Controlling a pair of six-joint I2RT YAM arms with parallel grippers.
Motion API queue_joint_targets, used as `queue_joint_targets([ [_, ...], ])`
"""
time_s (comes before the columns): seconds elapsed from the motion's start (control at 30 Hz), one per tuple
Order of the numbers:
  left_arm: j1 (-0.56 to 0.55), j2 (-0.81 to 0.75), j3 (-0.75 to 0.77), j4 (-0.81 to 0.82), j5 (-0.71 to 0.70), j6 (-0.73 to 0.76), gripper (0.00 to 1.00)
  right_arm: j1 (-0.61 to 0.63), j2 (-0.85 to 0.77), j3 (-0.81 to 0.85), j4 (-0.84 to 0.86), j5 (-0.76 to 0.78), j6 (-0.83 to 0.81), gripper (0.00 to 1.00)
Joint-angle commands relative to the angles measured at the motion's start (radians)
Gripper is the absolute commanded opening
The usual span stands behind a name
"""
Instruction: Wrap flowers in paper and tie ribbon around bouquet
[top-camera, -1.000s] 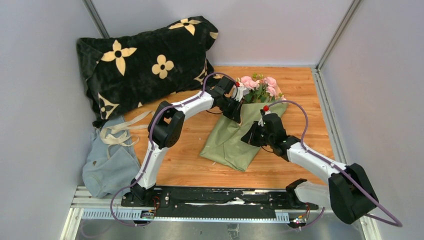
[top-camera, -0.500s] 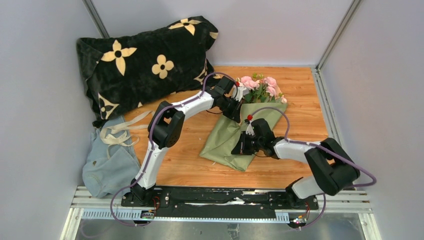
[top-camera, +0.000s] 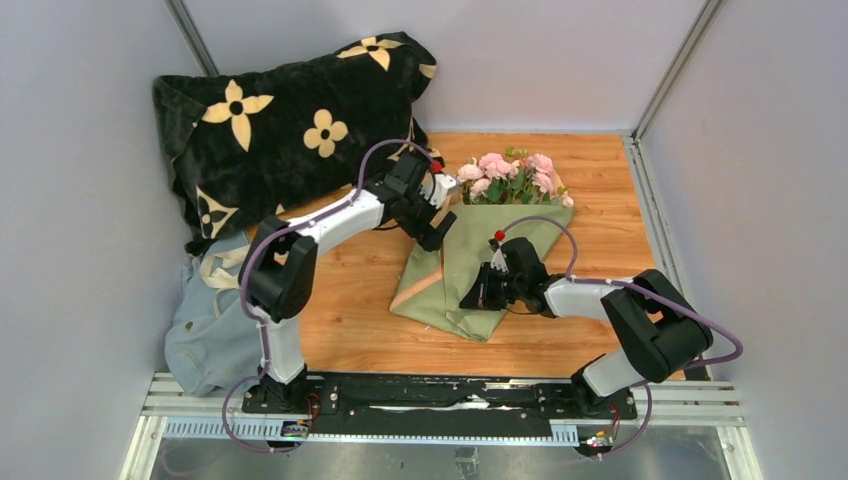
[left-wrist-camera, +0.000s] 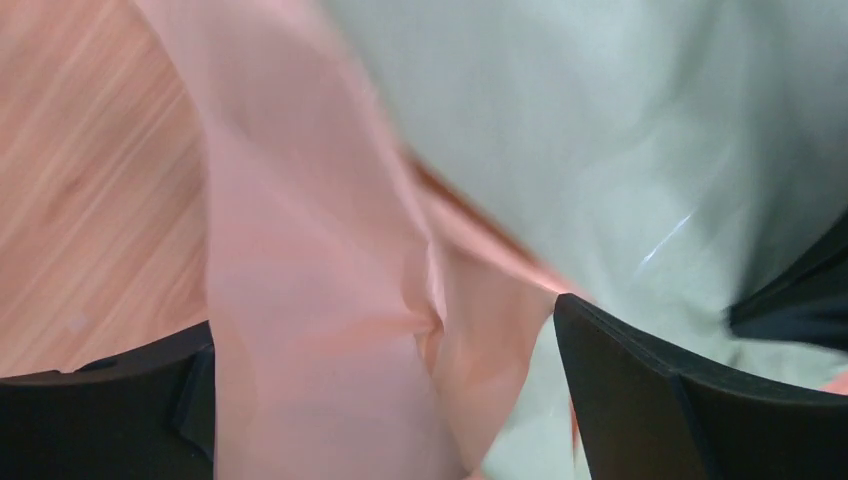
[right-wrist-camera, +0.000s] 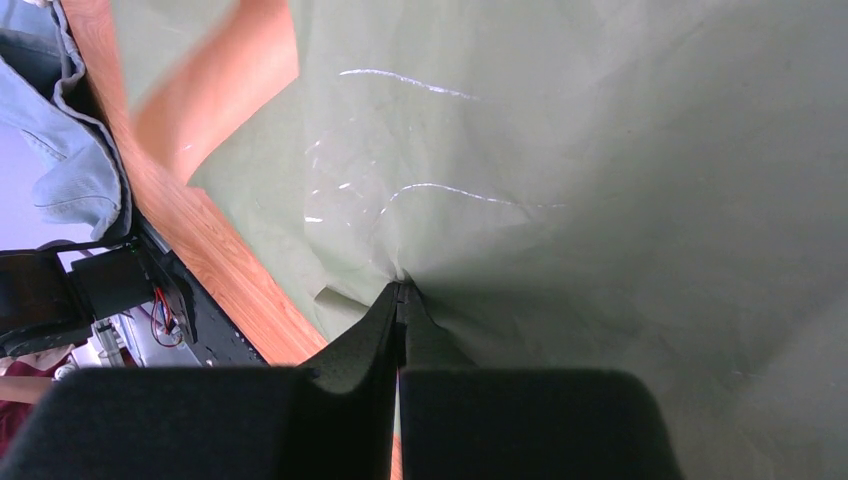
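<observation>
Paper (top-camera: 455, 270), thin, light and crease-prone, likely handles best pinched at an edge away from the flowers (top-camera: 510, 175). Right claw (right-wrist-camera: 400, 290) pinches it shut; left claw (left-wrist-camera: 380, 320) gapes, holding nothing.

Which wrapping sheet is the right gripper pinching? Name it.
The olive-green paper sheet; it puckers at the closed tips of the right gripper. The tan-peach sheet lies against the green one.

Flower-print black pillow (top-camera: 290, 120) beside blue-grey cloth (top-camera: 215, 335); wooden table (top-camera: 600, 180).

L fingers (left-wrist-camera: 650, 400) spread wide apart; R fingers (right-wrist-camera: 350, 360) pinched fully shut, tips together.
</observation>
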Motion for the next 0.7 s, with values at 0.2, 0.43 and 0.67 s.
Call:
queue_joint_targets([
  [0.2, 0.066, -0.222, -0.233, -0.084, -0.121, 0.154, 1.0, -0.004, 0.037, -0.027, -0.122, 0.131, -0.056, 0.0],
  [0.43, 0.095, -0.295, -0.389, -0.137, 0.147, 0.241, 1.0, -0.004, 0.037, -0.009, -0.155, 0.135, -0.078, 0.0],
  [0.67, 0.111, -0.337, -0.465, -0.132, 0.289, 0.283, 1.0, -0.005, 0.048, 0.004, -0.157, 0.132, -0.086, 0.0],
])
